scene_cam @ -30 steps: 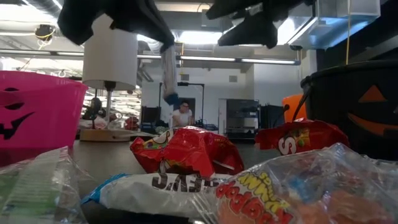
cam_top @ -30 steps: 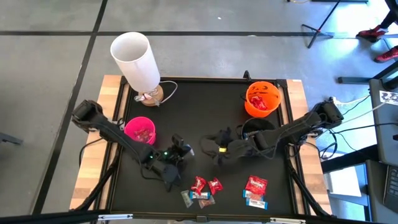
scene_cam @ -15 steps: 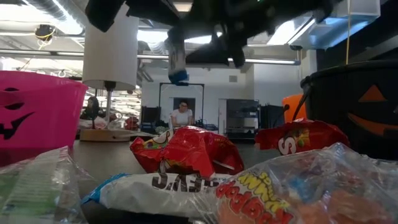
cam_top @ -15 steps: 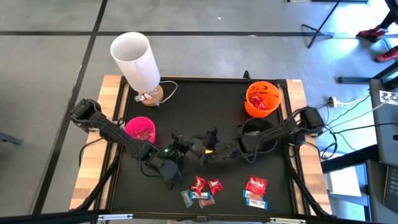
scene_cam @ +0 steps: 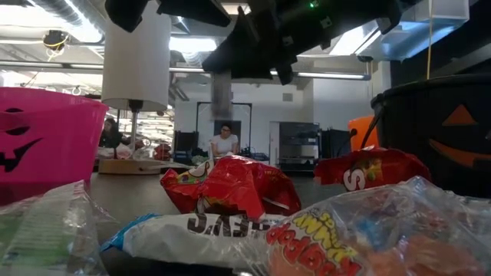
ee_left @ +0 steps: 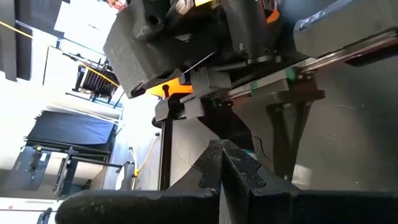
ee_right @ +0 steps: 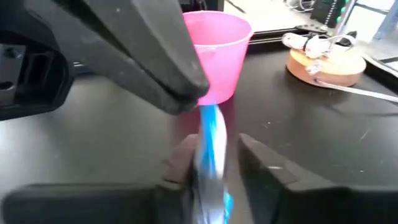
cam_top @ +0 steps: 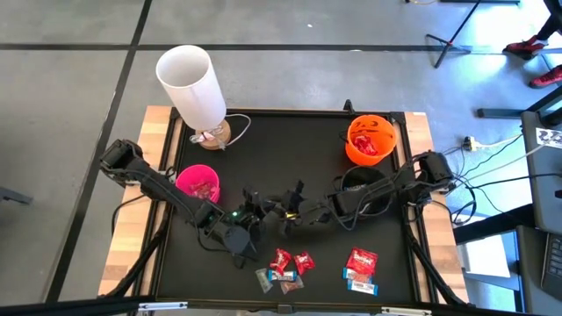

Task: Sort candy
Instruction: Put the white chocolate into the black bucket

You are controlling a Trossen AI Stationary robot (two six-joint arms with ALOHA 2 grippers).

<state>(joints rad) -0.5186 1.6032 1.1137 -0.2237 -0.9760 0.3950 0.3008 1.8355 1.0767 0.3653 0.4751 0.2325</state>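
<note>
Midair above the table (cam_top: 263, 149), blue-and-white candy (ee_right: 210, 155) pinched by closed left hand (ee_right: 193, 102), hanging between right hand's (ee_right: 214, 165) half-open fingers (ee_right: 264, 165), pink bowl (ee_right: 217, 53) behind.

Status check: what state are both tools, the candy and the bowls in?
Left tool: shut on blue-and-white candy, held aloft.
Right tool: astride that candy's lower end.
Pink bowl: upright, partly filled.
Orange bowl: upright, partly filled.
Loose candy: lying flat, unsorted.

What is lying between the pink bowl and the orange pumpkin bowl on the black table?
In the high view, nothing lies between the pink plastic bowl and the orange pumpkin-faced bowl; that stretch of black table is bare. Both hands work nearer the front edge.
</note>
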